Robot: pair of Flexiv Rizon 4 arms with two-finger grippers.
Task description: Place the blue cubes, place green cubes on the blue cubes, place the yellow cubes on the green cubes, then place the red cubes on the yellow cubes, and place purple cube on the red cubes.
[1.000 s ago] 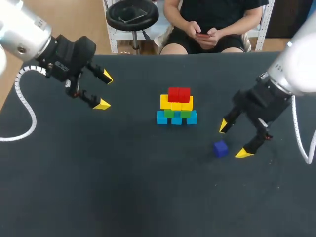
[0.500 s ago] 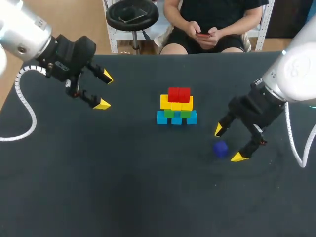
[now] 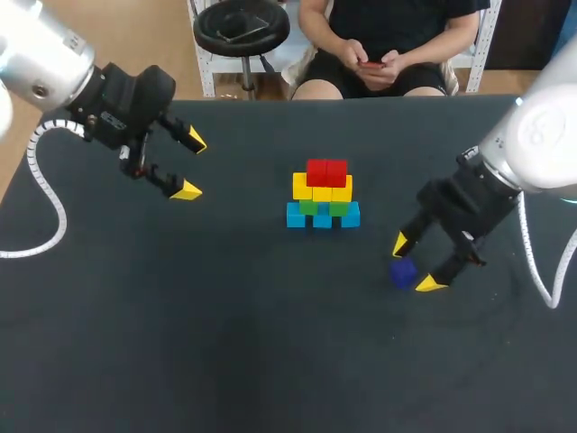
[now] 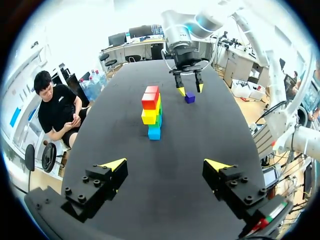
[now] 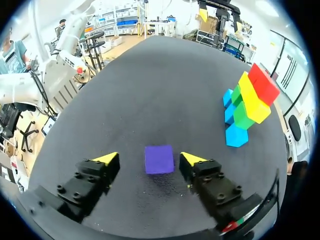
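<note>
A pyramid stands mid-table: blue cubes (image 3: 322, 216) at the base, green cubes (image 3: 323, 207) on them, yellow cubes (image 3: 322, 188) above, two red cubes (image 3: 326, 171) on top. The purple cube (image 3: 402, 271) lies on the table right of it. My right gripper (image 3: 415, 263) is low over the purple cube (image 5: 159, 159), one yellow tip on each side. The right gripper (image 5: 150, 158) is open, with a small gap between each finger and the cube. My left gripper (image 3: 190, 165) hangs open and empty at the far left, well away from the stack (image 4: 151, 112).
The black table (image 3: 225, 343) has bare room in front and to the left of the stack. A seated person behind the far edge does not touch the table.
My right gripper has moved left and down onto the purple cube, and its fingers have narrowed around it. The left arm has stayed still.
</note>
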